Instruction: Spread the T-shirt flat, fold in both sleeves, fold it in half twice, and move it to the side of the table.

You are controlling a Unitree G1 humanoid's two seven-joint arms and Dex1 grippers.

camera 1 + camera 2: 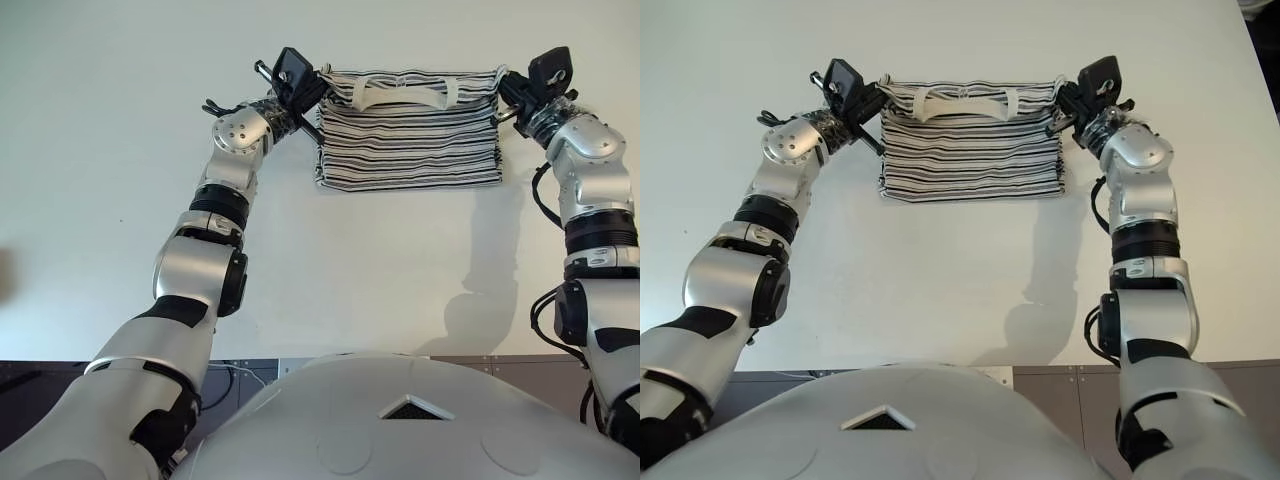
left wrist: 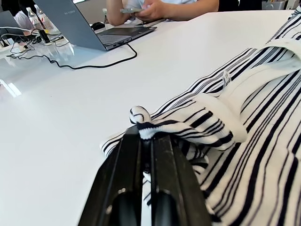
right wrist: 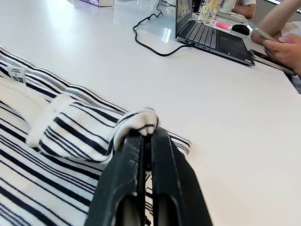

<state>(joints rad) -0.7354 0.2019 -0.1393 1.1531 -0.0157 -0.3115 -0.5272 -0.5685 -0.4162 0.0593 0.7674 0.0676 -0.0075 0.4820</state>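
Out at the far middle of the table (image 1: 120,150), my T-shirt (image 1: 408,140) lies folded into a stacked rectangle with the collar band on top. My left gripper (image 2: 145,134) is pinched tight on its far left corner and my right gripper (image 3: 146,134) on the far right one, a tuft of stripes poking out of each. I figure I'm holding both corners so the stack moves evenly without unfolding. The tabletop's glossy white, and a laptop (image 2: 80,23) and black cable (image 2: 94,61) sit further along it.
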